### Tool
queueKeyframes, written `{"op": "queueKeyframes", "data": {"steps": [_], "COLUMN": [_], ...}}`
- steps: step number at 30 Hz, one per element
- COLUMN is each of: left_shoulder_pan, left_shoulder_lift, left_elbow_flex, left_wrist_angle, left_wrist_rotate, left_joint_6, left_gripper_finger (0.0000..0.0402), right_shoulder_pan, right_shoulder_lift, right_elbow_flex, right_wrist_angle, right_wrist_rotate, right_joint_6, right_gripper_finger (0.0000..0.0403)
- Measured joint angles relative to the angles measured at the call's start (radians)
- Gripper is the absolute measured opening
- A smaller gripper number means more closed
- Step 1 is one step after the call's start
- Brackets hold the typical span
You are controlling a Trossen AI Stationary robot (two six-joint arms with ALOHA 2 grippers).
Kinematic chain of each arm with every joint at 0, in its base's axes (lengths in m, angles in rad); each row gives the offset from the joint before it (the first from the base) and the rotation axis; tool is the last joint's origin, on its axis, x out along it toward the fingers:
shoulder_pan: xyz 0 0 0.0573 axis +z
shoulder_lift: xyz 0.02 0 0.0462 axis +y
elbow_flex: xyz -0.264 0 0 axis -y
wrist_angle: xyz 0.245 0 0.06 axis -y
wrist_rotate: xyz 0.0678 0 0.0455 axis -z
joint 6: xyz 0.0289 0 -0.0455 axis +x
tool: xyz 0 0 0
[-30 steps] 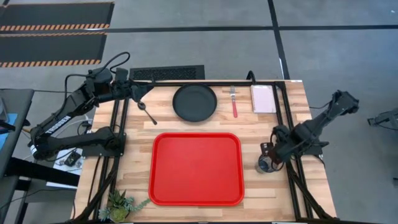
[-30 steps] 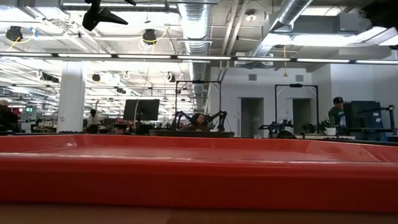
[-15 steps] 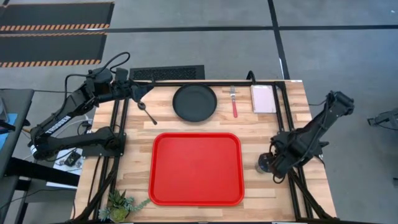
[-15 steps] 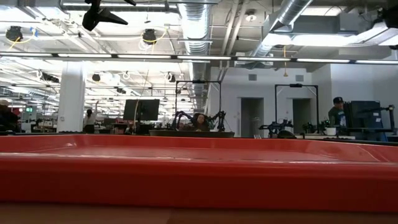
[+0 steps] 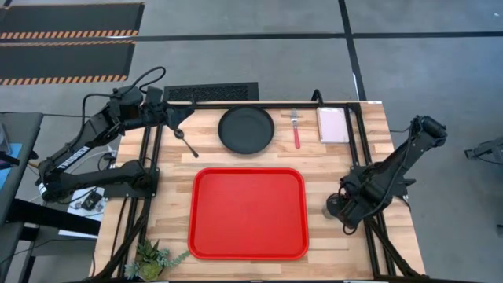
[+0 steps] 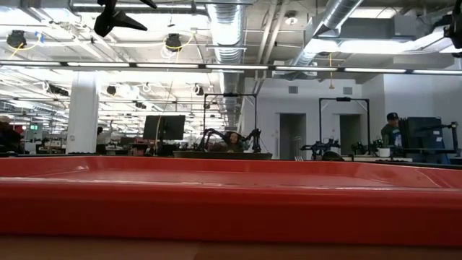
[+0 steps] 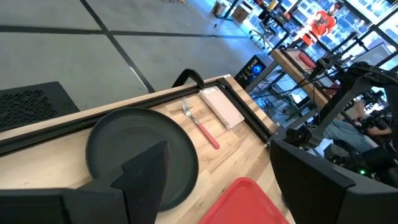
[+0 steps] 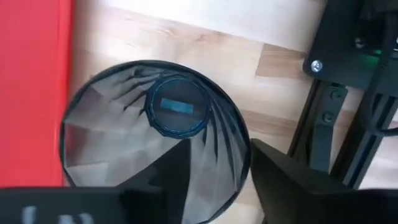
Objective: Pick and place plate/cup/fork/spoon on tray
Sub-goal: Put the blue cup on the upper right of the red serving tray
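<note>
Right gripper [image 8: 214, 171] sits right over the cup [image 8: 155, 152], fingers spread with one inside the rim and one outside (rim pinch, looks like). Cup's upright beside the tray [image 5: 247, 212]. Left gripper [image 5: 182, 116] waits, fingers apart.

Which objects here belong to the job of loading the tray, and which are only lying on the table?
Belong to the job:
- tray
- plate
- cup, under the right gripper
- fork
- spoon, near the left gripper

Only lying about:
- pale pad, beside the fork
- small plant, at the table corner
</note>
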Motion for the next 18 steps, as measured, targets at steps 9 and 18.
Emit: {"op": "queueKeyframes", "data": {"steps": [9, 18], "left_shoulder_pan": [0.000, 0.000], "left_shoulder_lift": [0.000, 0.000], "left_elbow_flex": [0.000, 0.000], "left_wrist_angle": [0.000, 0.000], "left_wrist_rotate": [0.000, 0.000], "left_joint_6": [0.000, -0.001], "left_gripper_finger": [0.0265, 0.0265], "right_shoulder_pan": [0.000, -0.010], "right_shoulder_lift": [0.000, -0.023], "right_elbow_flex": [0.000, 0.007], "right_wrist_angle": [-0.010, -0.017], "right_wrist_rotate": [-0.025, -0.032], "right_joint_6": [-0.008, -0.008], "right_gripper_finger": [0.0063, 0.0019]}}
